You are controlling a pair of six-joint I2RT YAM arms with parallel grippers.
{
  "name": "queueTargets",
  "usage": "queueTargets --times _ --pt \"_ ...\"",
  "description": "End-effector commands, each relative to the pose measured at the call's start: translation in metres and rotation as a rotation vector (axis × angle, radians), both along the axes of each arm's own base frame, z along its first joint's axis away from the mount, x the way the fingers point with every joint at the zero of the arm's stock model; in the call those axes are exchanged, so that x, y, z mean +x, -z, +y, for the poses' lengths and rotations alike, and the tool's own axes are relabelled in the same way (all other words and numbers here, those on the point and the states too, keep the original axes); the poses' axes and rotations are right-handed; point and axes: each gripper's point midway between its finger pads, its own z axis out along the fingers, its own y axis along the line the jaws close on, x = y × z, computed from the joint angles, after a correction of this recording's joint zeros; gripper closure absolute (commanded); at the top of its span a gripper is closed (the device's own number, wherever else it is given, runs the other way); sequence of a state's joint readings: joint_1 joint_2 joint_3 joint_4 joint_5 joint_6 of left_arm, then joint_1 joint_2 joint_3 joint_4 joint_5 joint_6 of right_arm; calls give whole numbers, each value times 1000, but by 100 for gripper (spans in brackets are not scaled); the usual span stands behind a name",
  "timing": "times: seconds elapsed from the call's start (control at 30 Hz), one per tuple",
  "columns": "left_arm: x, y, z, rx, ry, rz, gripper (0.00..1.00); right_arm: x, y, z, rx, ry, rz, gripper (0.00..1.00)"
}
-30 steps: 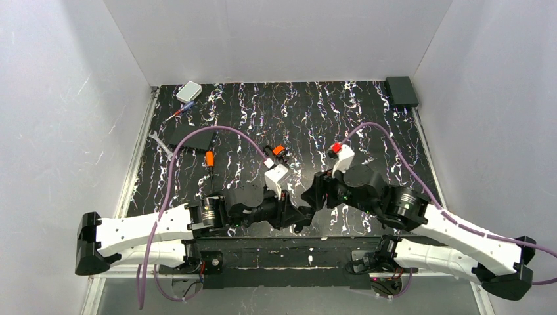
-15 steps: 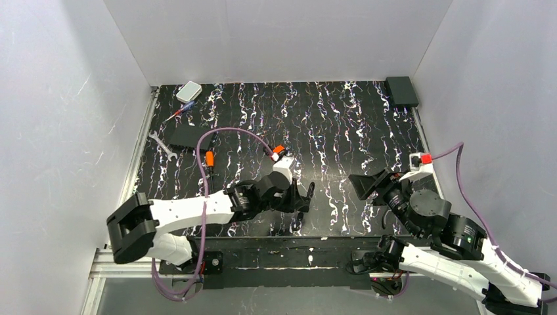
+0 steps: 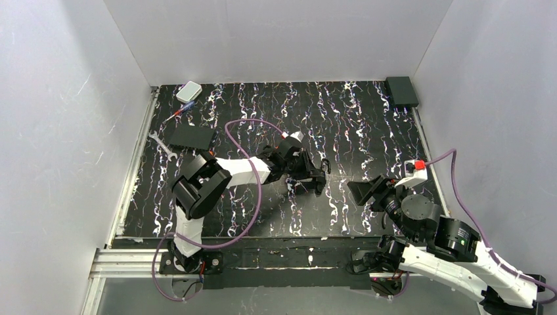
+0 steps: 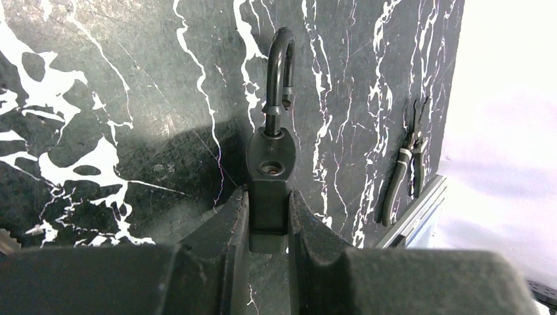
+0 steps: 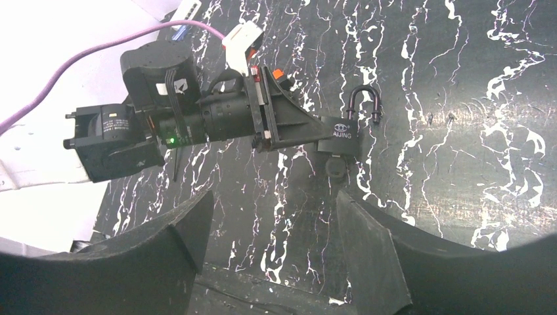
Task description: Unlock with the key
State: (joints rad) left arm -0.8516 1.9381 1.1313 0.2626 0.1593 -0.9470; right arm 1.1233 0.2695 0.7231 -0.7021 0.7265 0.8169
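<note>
Narrow-set left gripper (image 4: 268, 200) clamps the dark metal padlock (image 4: 268, 174). The tiny black-plastic-headed key (image 5: 337, 168) sticks out at the lock's 6 o'clock: likely light, rigid, with a bendable thin blade, so pinch the head. At 3 o'clock the right gripper (image 5: 274, 197) gapes wide, empty.

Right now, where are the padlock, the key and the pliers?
padlock (image 4: 268, 193): left wrist view, on its body between the jaws.
key (image 5: 337, 168): right wrist view, on its round black head under the padlock body.
pliers (image 4: 403, 155): left wrist view, on the pale band by the joint.
</note>
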Motion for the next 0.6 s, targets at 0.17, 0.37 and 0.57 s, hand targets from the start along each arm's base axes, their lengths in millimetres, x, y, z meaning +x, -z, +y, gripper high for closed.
queueTargets --times 0.17,0.37,0.57 --pt "18 -25 -2 -79 27 -35 57 1 -14 1 47 -4 -34 21" --pt "18 -48 18 -6 35 -120 13 2 -19 3 39 -6 -39 21" --pt "15 -91 60 170 47 -251 5 4 -27 5 24 -6 -55 21"
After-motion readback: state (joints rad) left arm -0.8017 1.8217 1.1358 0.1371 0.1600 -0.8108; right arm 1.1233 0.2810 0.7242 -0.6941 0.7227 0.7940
